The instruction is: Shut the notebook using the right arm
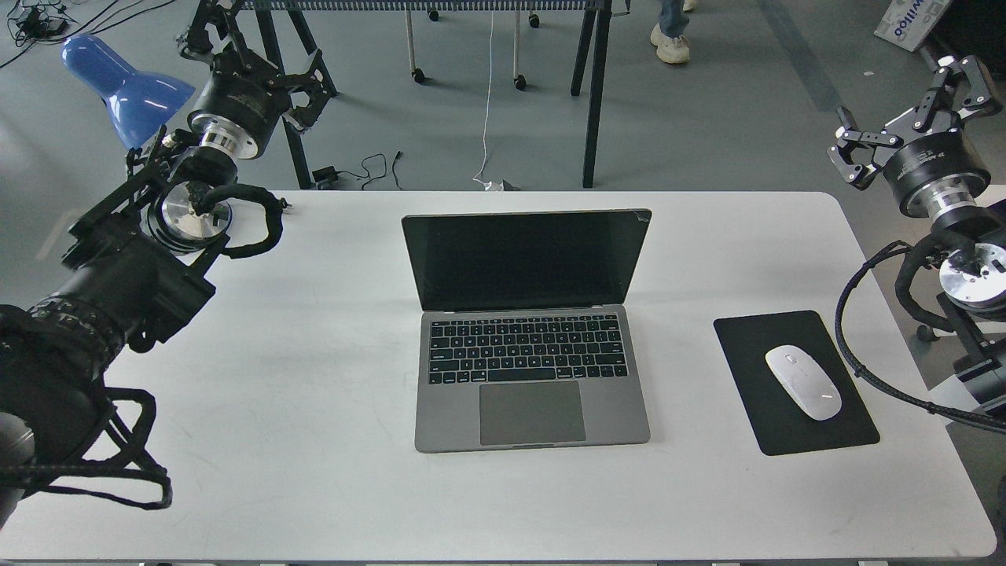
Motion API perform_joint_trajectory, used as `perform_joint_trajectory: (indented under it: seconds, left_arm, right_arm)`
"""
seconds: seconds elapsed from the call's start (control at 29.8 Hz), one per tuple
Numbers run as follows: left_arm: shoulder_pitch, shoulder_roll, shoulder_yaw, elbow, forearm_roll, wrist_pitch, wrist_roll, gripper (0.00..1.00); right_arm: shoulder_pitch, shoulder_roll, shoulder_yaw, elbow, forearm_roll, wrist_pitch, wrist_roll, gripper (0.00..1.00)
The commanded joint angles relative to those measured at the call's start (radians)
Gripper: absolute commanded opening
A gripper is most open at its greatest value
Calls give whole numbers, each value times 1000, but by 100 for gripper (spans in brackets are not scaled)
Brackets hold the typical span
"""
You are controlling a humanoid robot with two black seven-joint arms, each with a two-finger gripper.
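Observation:
The notebook [530,369] lies open in the middle of the white table [314,487], its black screen [525,259] upright and tilted slightly back, keyboard and trackpad facing me. My right arm comes in from the right edge. Its gripper [905,116] hangs above the floor past the table's far right corner, well away from the notebook, fingers spread open and holding nothing. My left gripper [263,59] is raised at the far left beyond the table's back edge, also open and empty.
A black mouse pad [747,346] with a white mouse [803,382] lies right of the notebook. A blue lamp [126,86] stands at the far left beside the left arm. Table legs, cables and a person's feet are on the floor behind.

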Motion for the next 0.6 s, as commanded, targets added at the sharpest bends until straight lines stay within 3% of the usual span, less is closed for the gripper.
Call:
perform_joint_trajectory:
  seconds: [0.0, 0.23, 0.57]
  left_arm:
    - [0, 0, 0, 0, 0, 0, 0, 100]
    - [0, 2, -5, 0, -2, 0, 0, 100]
    - [0, -1, -2, 0, -2, 0, 0, 100]
  right_arm:
    - [1, 0, -4, -1, 0, 0, 1, 100]
    - [4, 6, -21, -1, -2, 1, -1, 100]
    - [144, 49, -144, -72, -6, 4, -1, 100]
